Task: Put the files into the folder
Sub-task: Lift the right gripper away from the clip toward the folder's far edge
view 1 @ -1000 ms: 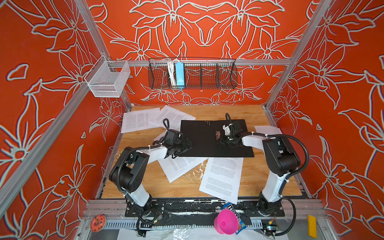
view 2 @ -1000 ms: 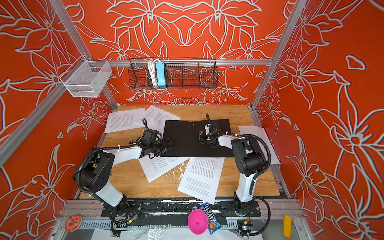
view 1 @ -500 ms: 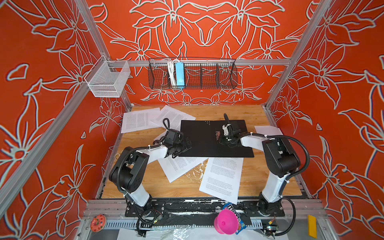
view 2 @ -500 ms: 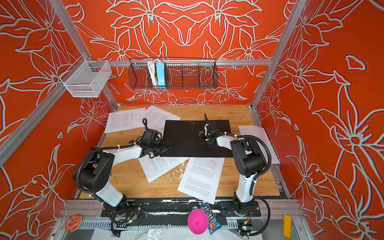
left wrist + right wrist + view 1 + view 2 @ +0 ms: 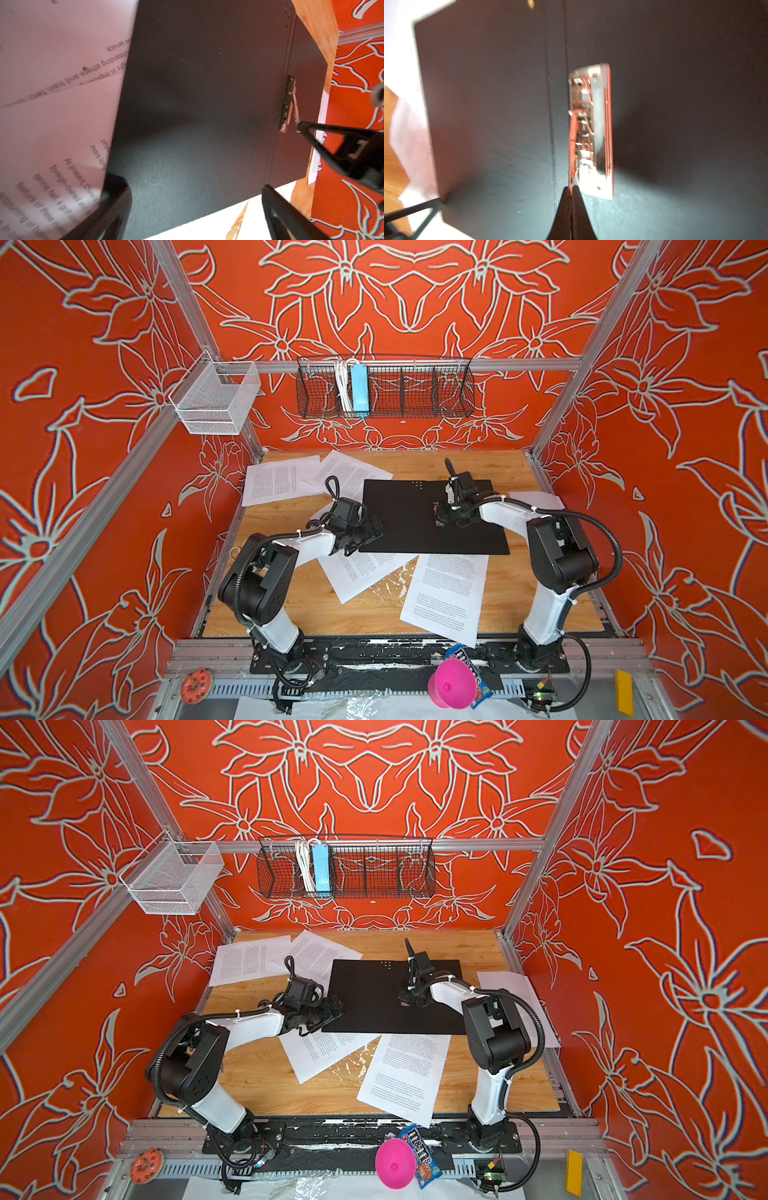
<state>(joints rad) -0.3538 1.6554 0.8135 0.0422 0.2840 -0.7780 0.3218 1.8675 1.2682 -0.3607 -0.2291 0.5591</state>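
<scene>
Edged slightly outward with right gripper (image 5: pixel 572 194), clamped on raised clip lever (image 5: pixel 572 145) of open matte-black folder (image 5: pixel 675 104). Spread wide with left gripper (image 5: pixel 192 191), printed files (image 5: pixel 52 124) beside one finger (image 5: pixel 116 197).

Both top views are bright, evenly lit and sharp, with only faint shadows around the folder (image 5: pixel 415 522). In the wrist views its black inside carries a pale sheen; the files (image 5: pixel 52 104) beside it blur pinkish, and its metal clip (image 5: pixel 591 128) is smeared, reflecting red.
</scene>
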